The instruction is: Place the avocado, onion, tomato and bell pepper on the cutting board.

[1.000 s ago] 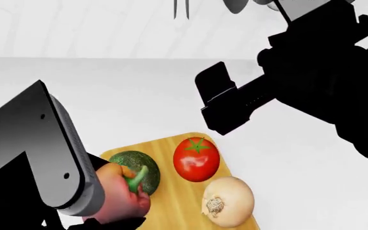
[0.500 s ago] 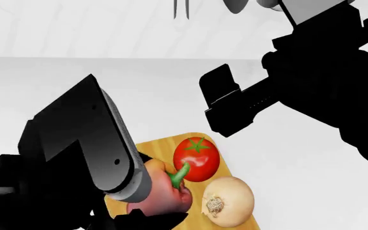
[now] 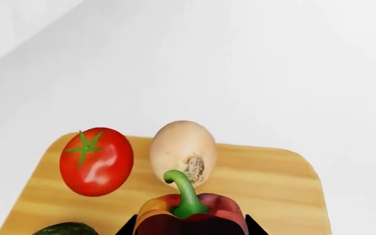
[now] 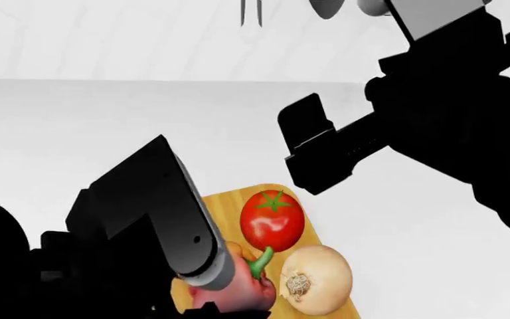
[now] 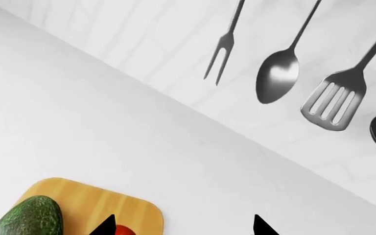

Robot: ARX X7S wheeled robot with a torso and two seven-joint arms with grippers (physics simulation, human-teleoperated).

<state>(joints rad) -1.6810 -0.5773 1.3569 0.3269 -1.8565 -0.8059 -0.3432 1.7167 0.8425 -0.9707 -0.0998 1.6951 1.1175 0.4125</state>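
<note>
Four items of produce appear over the light yellow-tan wooden cutting board (image 3: 266, 171) with rounded corners. Nearest, the left claw (image 3: 191, 229) is clenched on the lobed, dull reddish-pink bell pepper (image 3: 191, 218), green stem up, held over the board's near part; whether the pepper touches the wood cannot be told. Just beside its stem lies the pale cream-yellow onion (image 3: 182, 149) with a brownish root tuft, resting on the board. Next to the onion sits the glossy red round tomato (image 3: 96, 160) with a green star calyx. The dark green bumpy avocado (image 5: 28, 218) lies on the board near a corner. Farther off, the right claw (image 4: 313, 149) hangs above the white counter (image 4: 414, 232), its jaws apart and empty. Beyond, a metal fork (image 5: 222, 46), spoon (image 5: 278, 73) and slotted spatula (image 5: 335, 100) hang on the wall. Risk: the pepper is held close to the onion, so lowering or opening may nudge the round bulb, which could roll off the board edge; a release from height could also tip the blocky pepper against the tomato.
</note>
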